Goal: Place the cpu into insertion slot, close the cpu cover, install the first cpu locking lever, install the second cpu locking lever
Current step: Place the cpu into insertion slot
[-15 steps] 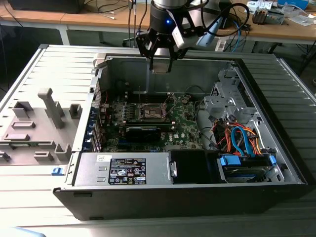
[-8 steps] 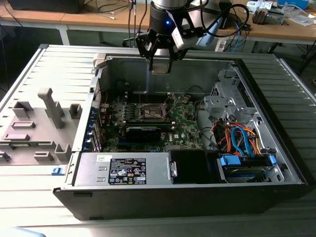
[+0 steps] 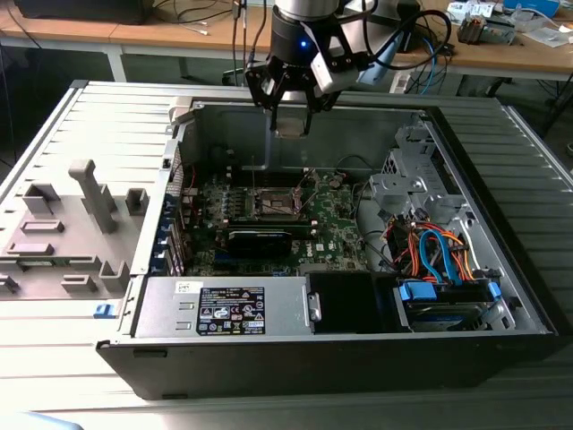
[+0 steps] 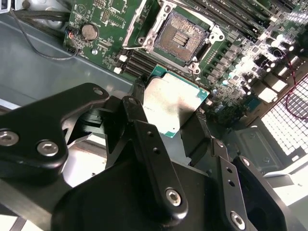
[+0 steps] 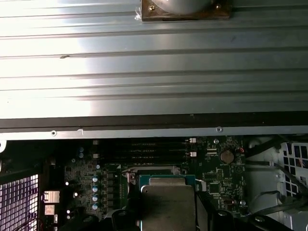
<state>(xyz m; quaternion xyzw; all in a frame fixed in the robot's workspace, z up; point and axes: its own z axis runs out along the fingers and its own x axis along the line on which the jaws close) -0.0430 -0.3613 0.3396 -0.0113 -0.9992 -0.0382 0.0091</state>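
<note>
The jaws pinch the cpu point(image 4: 175, 103) by two edges in the air above the green motherboard point(image 4: 103, 19), while the insertion slot point(image 4: 180, 37) lies empty, so I judge all four steps undone.

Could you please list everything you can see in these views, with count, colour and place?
computer case: one, dark, lying open on the ribbed grey surface.
motherboard: one, green, inside the case.
insertion slot: one, brownish-gold contacts in a dark frame, on the motherboard, empty.
memory slots: several, long and black, beside the insertion slot.
coin battery: one, silver, on the motherboard.
power supply: one, grey with a black label, at the case's near edge.
cables: several, blue and orange, at the exterior view's right.
fixture: one, grey, at the exterior view's left.
cpu: one, silvery-grey, held in the air, apart from the slot.
gripper: one, black, shut on the cpu.
</note>
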